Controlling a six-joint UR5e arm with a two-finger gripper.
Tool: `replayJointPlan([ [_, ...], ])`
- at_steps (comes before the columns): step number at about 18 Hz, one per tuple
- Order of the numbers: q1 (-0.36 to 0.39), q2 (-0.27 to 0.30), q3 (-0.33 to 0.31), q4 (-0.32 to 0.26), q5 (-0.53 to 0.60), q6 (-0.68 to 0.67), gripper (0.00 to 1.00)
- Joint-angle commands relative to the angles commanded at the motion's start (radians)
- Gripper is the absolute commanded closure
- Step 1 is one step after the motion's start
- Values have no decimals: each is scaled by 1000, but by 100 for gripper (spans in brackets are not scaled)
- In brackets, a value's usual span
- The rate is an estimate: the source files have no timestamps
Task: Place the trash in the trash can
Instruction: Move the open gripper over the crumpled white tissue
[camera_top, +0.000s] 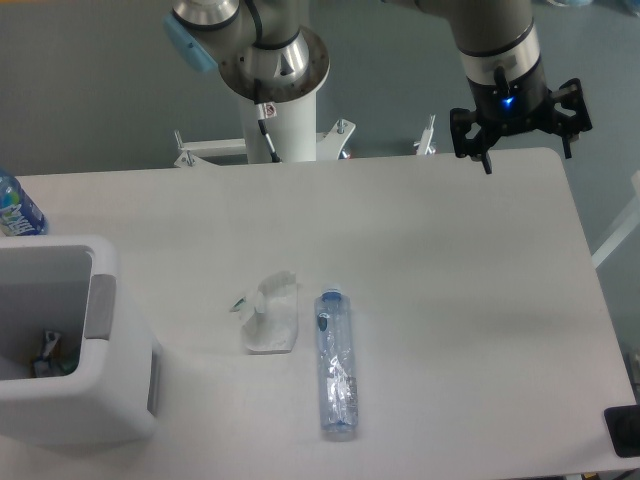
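Gripper (522, 135): spread, empty, over the table's far edge.
Trash: wrapper (270, 315) beside bottle (337, 365), mid-table.
Bin (70, 350): left.
Risk: I'd expect the crushed bottle to slip or roll.

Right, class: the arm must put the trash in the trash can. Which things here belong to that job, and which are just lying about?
Belong to the job:
crumpled wrapper
crushed clear bottle
white trash can
gripper, jaws open

Just lying about:
blue-labelled water bottle
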Motion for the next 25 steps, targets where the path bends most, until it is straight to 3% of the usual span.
replayJointPlan([
  [9, -25, -6, -38, 8, -50, -11, 0],
  [11, -23, -3, -76, 40, -95, -20, 0],
  [13, -29, 9, -170, 98, -106, -92, 0],
  [15, -58, 20, -244, 176, -104, -129, 0],
  [16, -78, 15, -255, 186, -107, -146, 0],
  [25, -296, -48, -316, 184, -130, -248, 0],
])
